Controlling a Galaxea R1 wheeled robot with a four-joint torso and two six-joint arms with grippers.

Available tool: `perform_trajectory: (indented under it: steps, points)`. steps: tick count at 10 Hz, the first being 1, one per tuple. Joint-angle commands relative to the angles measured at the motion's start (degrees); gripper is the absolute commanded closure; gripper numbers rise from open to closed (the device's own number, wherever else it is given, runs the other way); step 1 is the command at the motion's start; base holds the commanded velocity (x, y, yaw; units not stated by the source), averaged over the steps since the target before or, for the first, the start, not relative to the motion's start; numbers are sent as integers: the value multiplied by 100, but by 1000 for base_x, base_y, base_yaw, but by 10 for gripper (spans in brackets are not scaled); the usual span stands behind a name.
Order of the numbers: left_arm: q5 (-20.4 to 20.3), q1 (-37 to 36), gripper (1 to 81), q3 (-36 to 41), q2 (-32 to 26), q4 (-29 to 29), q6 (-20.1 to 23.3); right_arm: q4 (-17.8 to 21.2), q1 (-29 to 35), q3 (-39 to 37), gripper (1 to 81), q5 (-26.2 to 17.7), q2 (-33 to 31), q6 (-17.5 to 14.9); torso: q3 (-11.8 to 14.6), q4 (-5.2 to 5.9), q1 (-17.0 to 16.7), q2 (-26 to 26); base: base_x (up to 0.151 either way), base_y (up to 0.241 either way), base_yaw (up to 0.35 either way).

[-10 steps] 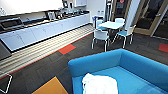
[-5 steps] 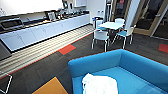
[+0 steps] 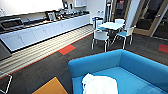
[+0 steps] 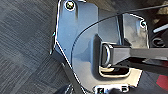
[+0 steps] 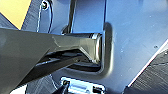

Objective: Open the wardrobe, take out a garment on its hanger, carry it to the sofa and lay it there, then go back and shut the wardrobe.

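Dark grey carpet with red-orange patches fills a break room in the head view, where a long white counter (image 3: 47, 30) runs along the far wall, a white table (image 3: 111, 25) stands among white chairs (image 3: 100, 36), and the bright blue sofa (image 3: 120, 67) sits nearest with the white garment (image 3: 100, 84) lying crumpled on its seat beside an orange surface (image 3: 50, 88). From the left wrist, the robot's dark plate hangs over grey carpet, and that gripper is open. From the right wrist, the plate covers carpet and an orange patch (image 5: 15, 11), its gripper equally open.
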Motion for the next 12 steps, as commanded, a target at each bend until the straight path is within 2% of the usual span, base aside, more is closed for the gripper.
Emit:
perform_trajectory:
  steps: [1,3,4,6,7,8,9,11,12]
  points:
    - [-111,128,10,-502,345,132,7,-34,23,31,10,-354,108,-24,0,0,5,0,0,0,0]
    - [-111,154,10,-652,513,159,7,-34,5,13,10,-354,116,-15,0,0,5,-2,0,0,0]
    - [-102,172,10,-757,626,159,16,-34,-4,4,10,-354,116,-15,349,0,5,-2,0,0,0]
    - [-94,172,10,-924,741,159,25,-34,-21,4,10,-345,116,-15,533,0,5,-2,0,0,0]
    - [-102,172,10,-977,776,159,25,-34,-21,4,10,-354,116,-15,291,0,5,-2,0,0,0]
    - [-93,171,10,-977,794,159,25,-34,-21,4,10,-345,116,-15,413,0,5,-7,0,0,0]
    - [-50,172,10,-977,820,150,25,-34,-13,4,10,-345,125,-15,459,-472,5,-11,0,0,0]
    - [-14,172,10,-1099,908,150,33,-34,-21,4,10,-345,125,-15,501,-627,5,-11,0,0,0]
    - [-14,180,10,-1215,979,159,33,-34,-21,4,10,-345,125,-15,505,-793,5,-13,0,0,0]
